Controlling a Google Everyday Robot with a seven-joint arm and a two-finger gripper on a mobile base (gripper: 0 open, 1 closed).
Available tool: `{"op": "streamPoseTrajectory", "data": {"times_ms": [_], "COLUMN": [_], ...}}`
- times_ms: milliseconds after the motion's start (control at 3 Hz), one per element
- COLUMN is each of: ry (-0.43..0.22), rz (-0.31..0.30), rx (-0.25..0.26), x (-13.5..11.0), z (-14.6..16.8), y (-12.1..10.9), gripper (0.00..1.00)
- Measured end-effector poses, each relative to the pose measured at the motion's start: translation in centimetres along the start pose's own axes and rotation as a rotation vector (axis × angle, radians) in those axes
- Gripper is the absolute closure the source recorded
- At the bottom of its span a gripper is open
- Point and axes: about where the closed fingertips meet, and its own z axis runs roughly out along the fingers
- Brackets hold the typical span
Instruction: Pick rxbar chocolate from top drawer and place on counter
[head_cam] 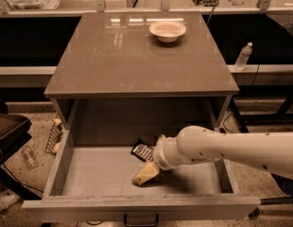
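The top drawer (94, 171) is pulled out wide below the counter (132, 56), with its dark handle (141, 218) at the front. The rxbar chocolate (142, 150), a small black-wrapped bar, lies on the drawer floor near the middle back, partly hidden by my arm. My gripper (146, 173) is down inside the drawer, its pale tip just in front of and below the bar, close to the floor. My white arm (222, 148) reaches in from the right across the drawer's right side.
A small white bowl (168, 30) sits at the back of the counter. A plastic bottle (243, 56) stands on the ledge to the right. A dark bin (9, 131) and clutter lie on the floor to the left.
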Motion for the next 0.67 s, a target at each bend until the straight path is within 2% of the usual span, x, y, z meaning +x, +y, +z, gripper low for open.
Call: {"op": "streamPoseTrajectory", "data": {"times_ms": [667], "ry": [0.004], "rz": [0.003], "rx": [-0.005], "x": [-0.48], "z": [-0.45], "y": [0.15], "gripper": [0.59]}}
